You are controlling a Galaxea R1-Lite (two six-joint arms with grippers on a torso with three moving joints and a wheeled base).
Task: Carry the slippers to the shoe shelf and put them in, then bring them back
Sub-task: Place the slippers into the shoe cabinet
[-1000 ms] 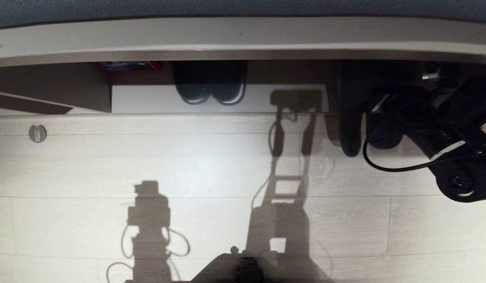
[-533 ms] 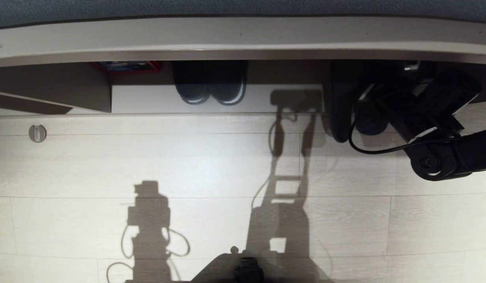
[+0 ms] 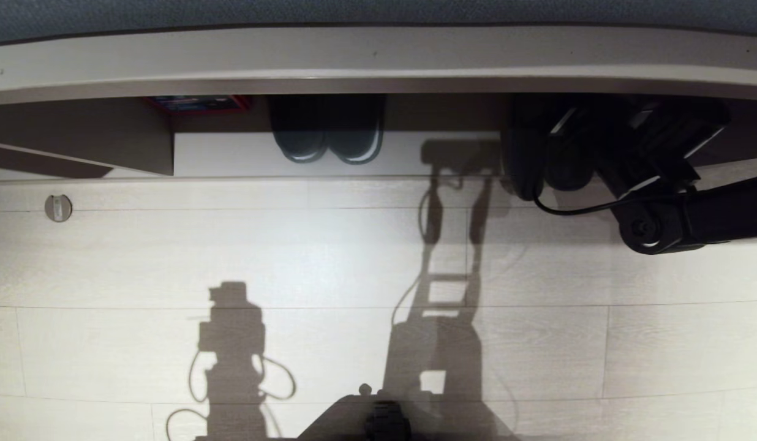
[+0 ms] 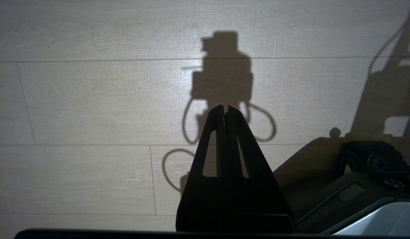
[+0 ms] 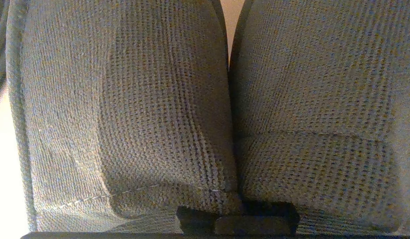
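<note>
The slippers (image 3: 525,159), a dark pair held together, hang at the right end of the shoe shelf (image 3: 231,153), their far part under its top board. My right gripper (image 3: 574,147) is shut on them, its fingers hidden behind the wrist. In the right wrist view the slippers' woven straps (image 5: 158,109) fill the picture side by side, and the gripper's dark base (image 5: 238,215) shows at the bottom centre. My left gripper (image 4: 225,108) is shut and empty, parked above the plank floor.
A dark closed-toe pair with pale toe rims (image 3: 326,138) stands in the shelf's middle. A red and blue box (image 3: 198,102) lies at its back, beside the upright divider (image 3: 139,141). A round metal fitting (image 3: 58,207) sits in the floor at the left. My base (image 3: 384,419) is at the near edge.
My right arm has swung away from me and to the left, carrying the slippers from over the floor to the shelf's opening. The left arm has not moved.
</note>
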